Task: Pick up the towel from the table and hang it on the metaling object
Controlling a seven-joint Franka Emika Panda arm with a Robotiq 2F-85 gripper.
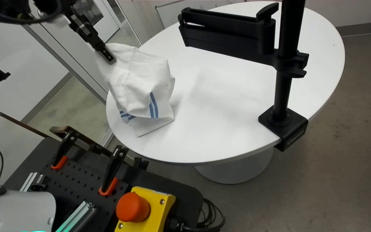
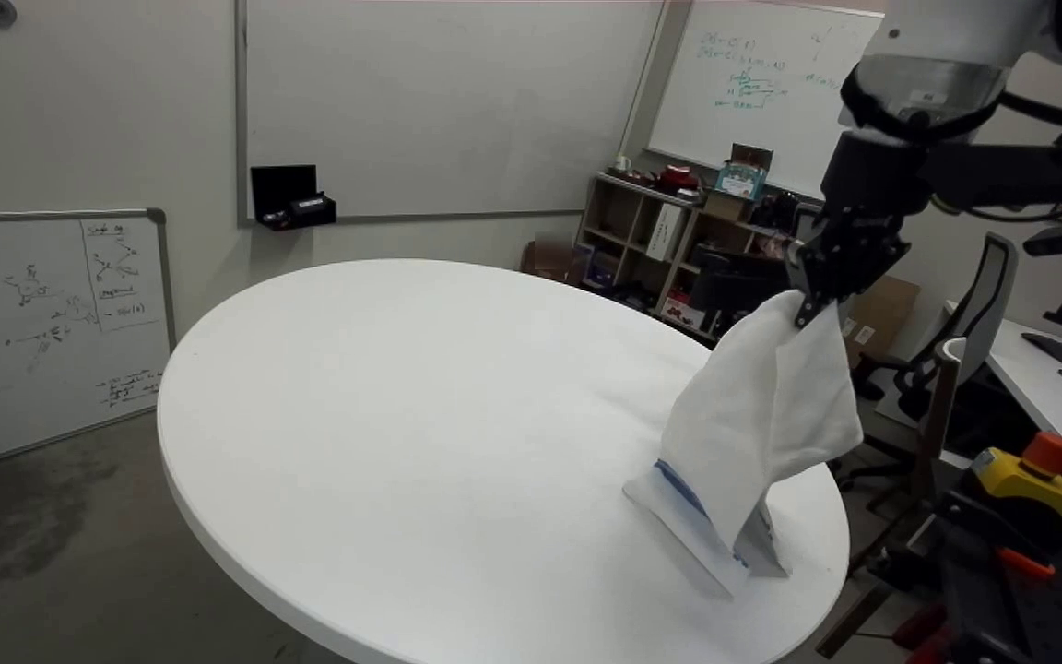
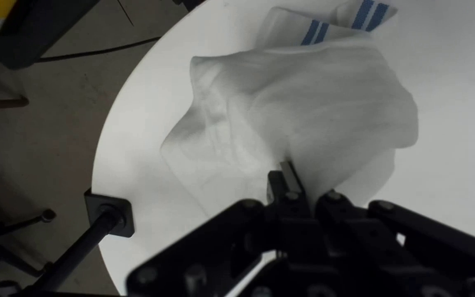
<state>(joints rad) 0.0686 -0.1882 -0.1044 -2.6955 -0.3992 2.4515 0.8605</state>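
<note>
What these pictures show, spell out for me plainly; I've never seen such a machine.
The machine is a robot arm whose gripper grasps things by pinching. Two pictures come from cameras standing outside the robot; the third is the wrist view, looking past the gripper toward a round white table. The gripper pinches a blue-striped white towel: the upper part is held up, while the lower end seems to rest on the table. A black stand is fixed at the table's edge, apart from the towel.

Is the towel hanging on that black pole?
No, in an exterior view the towel is held in the fingers, apart from the black pole.
</note>
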